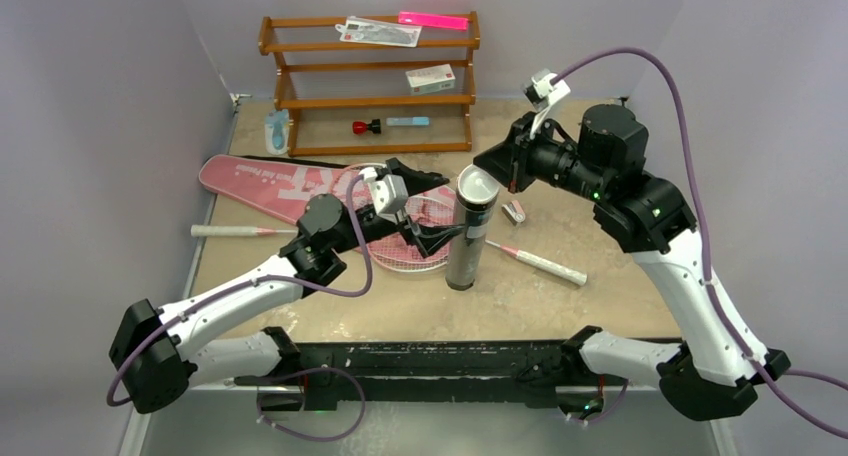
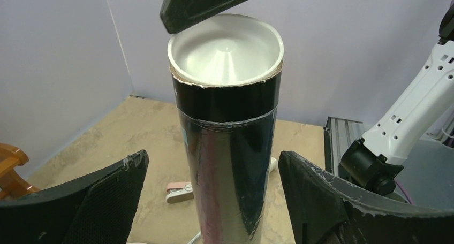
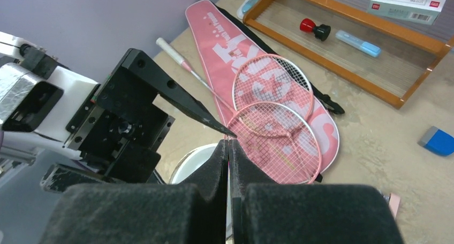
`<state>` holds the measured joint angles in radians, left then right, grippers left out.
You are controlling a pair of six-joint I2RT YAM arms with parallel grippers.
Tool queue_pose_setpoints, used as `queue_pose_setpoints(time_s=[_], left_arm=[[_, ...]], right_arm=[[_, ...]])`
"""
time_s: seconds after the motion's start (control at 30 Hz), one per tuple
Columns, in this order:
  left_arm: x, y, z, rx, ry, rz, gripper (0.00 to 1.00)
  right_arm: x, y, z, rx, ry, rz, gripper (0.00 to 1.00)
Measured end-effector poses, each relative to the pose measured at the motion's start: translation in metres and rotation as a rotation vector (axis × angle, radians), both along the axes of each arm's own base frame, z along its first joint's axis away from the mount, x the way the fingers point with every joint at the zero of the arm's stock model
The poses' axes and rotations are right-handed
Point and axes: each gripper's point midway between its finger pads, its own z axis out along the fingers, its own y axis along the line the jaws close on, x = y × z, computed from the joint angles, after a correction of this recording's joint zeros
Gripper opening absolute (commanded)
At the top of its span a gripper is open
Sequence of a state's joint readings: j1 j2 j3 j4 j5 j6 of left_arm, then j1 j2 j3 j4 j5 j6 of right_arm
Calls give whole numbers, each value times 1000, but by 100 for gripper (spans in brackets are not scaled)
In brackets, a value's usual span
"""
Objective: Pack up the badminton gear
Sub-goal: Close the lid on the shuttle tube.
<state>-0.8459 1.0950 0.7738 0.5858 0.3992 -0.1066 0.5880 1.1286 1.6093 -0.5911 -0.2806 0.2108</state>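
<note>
The black tube (image 1: 468, 236) stands upright near the middle of the table (image 1: 600, 306), with its white cap (image 2: 225, 48) seated in the top. The left gripper (image 1: 437, 238) has its jaws wide open, one finger on each side of the tube and neither touching it. The right gripper (image 3: 229, 150) is closed on nothing, its tips just over the cap's rim — whether they press on it I cannot tell. The tube step looks nearly done. Next come the two rackets (image 3: 275, 121) lying on the pink bag (image 3: 214, 40) — probably the bag must be opened first.
</note>
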Motion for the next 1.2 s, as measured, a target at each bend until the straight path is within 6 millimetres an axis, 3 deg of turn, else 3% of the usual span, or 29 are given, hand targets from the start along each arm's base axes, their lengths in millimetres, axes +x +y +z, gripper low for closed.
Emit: queue_pose_setpoints(time_s=[0.53,1.1,1.2], left_arm=[[6,-18,-17,27,9,-48,93],[7,-35,-14,31,-9,-112,93],[9,-39,-17,40,-2,-116,89]], right_arm=[[11,9,9,45,-83,13,0],[11,13,6,48,-84,32,0],[12,14,6,55,-93,38,0]])
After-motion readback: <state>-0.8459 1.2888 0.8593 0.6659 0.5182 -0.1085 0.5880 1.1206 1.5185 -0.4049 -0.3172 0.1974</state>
